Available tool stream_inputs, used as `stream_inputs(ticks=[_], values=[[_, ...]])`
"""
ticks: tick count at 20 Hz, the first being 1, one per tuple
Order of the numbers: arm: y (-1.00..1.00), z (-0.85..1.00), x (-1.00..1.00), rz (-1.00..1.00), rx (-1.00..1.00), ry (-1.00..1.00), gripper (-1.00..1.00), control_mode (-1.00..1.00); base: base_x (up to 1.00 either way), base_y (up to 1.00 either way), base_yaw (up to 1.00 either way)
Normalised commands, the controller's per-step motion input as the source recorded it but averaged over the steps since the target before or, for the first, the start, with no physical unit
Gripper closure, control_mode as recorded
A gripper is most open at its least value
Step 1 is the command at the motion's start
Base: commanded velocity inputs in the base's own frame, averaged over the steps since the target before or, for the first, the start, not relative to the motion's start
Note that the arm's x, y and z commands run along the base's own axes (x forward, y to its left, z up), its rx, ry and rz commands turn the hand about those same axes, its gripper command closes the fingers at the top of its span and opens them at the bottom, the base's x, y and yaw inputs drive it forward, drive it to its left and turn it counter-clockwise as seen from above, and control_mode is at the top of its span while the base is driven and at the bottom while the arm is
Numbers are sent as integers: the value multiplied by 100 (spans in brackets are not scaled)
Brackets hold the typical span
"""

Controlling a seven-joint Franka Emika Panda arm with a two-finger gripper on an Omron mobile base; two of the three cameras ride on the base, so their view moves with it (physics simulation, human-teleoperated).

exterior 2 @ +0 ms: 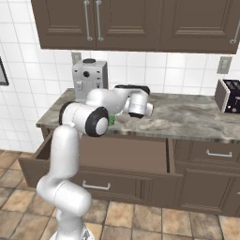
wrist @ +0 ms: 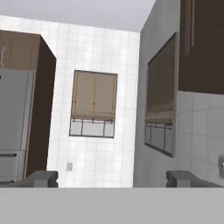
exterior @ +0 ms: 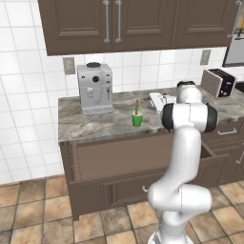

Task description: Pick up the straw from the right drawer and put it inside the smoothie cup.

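The smoothie cup [exterior: 137, 119] is a small green tumbler on the counter, right of the coffee machine. The straw [exterior: 137, 106], a thin brown stick, stands upright in it, its upper part poking above the rim. In the hand view my gripper [wrist: 112, 178] is open, its fingertips [wrist: 42, 178] wide apart with nothing between them, and it faces level across the room. The hand [exterior: 160, 101] hovers just right of the cup, apart from it. From the right, my arm hides most of the cup [exterior 2: 111, 120]. The left drawer [exterior 2: 93, 180] below the counter is pulled out.
A grey coffee machine [exterior: 95, 88] stands at the counter's back left and a toaster [exterior: 218, 82] at the far right. Dark wall cabinets [exterior: 114, 24] hang above. The open drawer juts into the floor space before the base. Narrower drawers [exterior 2: 206, 153] sit to its right.
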Motion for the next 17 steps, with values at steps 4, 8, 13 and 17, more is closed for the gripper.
stream_inputs(ticks=[4,8,13,17], values=[[0,40,-100,0,-6,-17,-100,-100,0,0,0],[-1,30,-100,0,-3,-22,-100,-100,0,0,0],[-2,20,-100,-1,-1,-30,-100,-100,0,0,0],[0,32,-100,0,-2,-33,-100,-100,0,0,0]])
